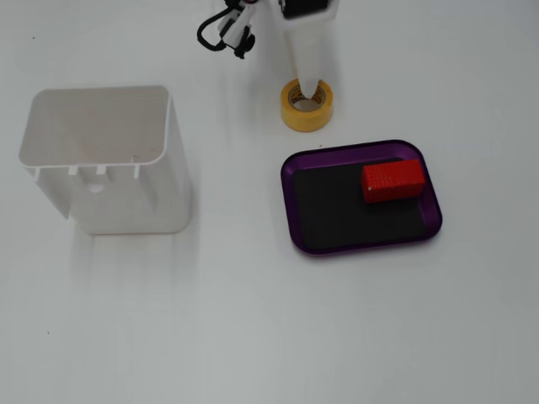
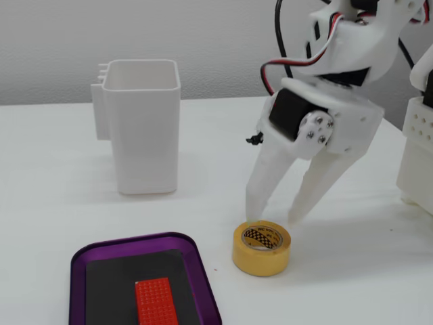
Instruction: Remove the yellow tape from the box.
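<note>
Pincer (image 2: 274, 221) fingers spread apart just above the yellow tape (image 2: 261, 248), its top cut off overhead.

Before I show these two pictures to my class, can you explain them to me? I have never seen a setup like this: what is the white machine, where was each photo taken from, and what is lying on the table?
The white machine is a small robot arm ending in a two-finger gripper.

One fixed view looks straight down on the table; the other fixed view looks down across it at a slant.

On the white table stand four things: a yellow tape roll, a shallow purple box with a black floor, a red block lying inside that box, and a tall white container.

The tape sits on the table outside the box. The gripper's fingers are spread apart just above the roll, holding nothing.
</note>
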